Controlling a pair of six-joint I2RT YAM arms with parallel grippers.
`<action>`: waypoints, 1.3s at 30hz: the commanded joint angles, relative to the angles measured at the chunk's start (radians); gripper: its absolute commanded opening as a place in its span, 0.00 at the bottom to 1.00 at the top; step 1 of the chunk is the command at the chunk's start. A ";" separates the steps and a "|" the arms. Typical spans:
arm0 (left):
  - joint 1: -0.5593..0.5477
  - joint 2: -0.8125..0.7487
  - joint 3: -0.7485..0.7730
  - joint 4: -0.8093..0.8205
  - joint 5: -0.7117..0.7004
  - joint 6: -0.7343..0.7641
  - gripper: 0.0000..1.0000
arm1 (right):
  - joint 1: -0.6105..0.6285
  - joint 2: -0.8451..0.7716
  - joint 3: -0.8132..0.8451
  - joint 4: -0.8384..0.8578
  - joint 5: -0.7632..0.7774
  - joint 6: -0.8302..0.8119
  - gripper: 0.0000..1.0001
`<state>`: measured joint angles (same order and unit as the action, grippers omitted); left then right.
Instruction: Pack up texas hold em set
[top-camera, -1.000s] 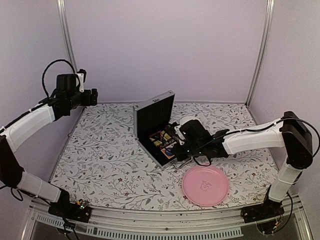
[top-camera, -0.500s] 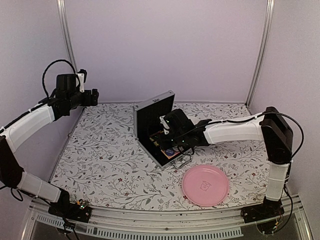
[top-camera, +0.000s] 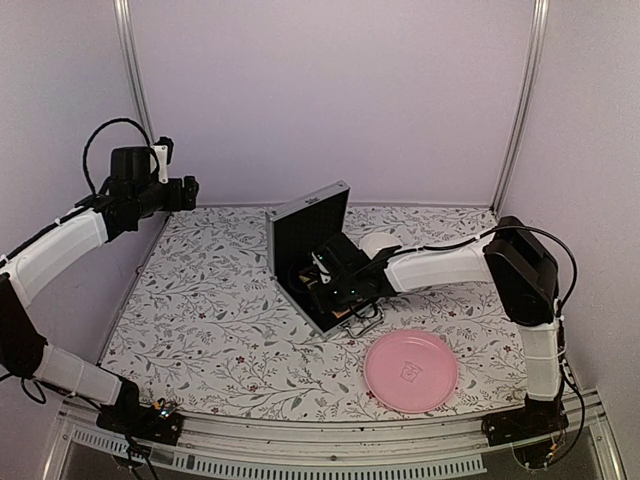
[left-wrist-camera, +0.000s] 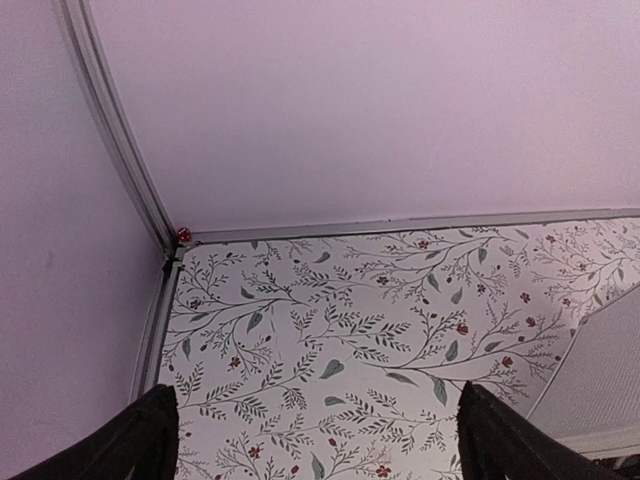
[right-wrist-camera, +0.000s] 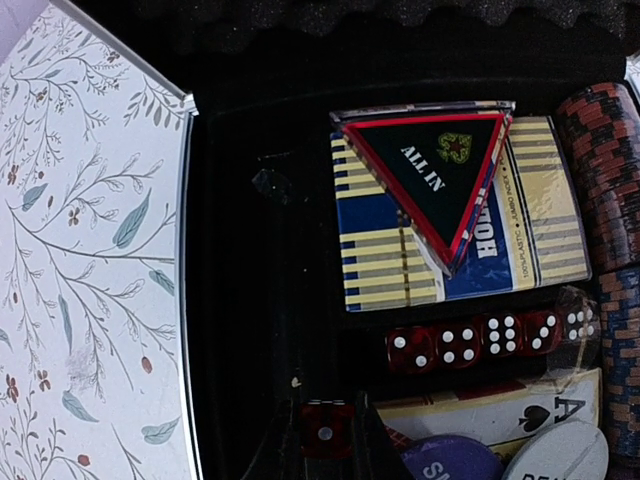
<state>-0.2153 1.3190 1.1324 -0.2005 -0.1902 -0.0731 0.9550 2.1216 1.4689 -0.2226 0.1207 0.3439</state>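
Observation:
The silver briefcase (top-camera: 308, 232) stands open mid-table, its lid upright. My right gripper (top-camera: 318, 277) reaches into its black tray and is shut on a red die (right-wrist-camera: 326, 428) showing one pip, held over the empty left compartment (right-wrist-camera: 255, 300). To its right lie a blue-and-yellow card deck (right-wrist-camera: 440, 245) with a triangular "ALL IN" marker (right-wrist-camera: 430, 165) on it, a row of red dice (right-wrist-camera: 490, 340), another deck (right-wrist-camera: 500, 410) and stacked dark chips (right-wrist-camera: 605, 170). My left gripper (top-camera: 190, 192) is open and empty, raised near the back-left corner.
A pink plate (top-camera: 410, 371) lies on the floral cloth in front of the case, right of centre. The case's metal handle (top-camera: 365, 322) sticks out toward it. The left wall and its rail (left-wrist-camera: 120, 130) are close to my left gripper.
My right gripper has moved left and further into the case, carrying the die. The left arm has stayed put.

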 joint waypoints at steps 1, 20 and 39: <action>-0.005 -0.026 0.026 -0.004 0.011 -0.008 0.97 | 0.002 0.040 0.057 -0.020 0.028 0.006 0.05; -0.005 -0.032 0.024 -0.002 0.020 -0.010 0.97 | 0.000 0.110 0.137 -0.071 0.104 0.002 0.05; -0.005 -0.032 0.024 -0.002 0.034 -0.014 0.97 | -0.002 0.129 0.162 -0.101 0.146 -0.008 0.12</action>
<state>-0.2153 1.3067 1.1324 -0.2005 -0.1661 -0.0792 0.9554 2.2276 1.6112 -0.2932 0.2291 0.3401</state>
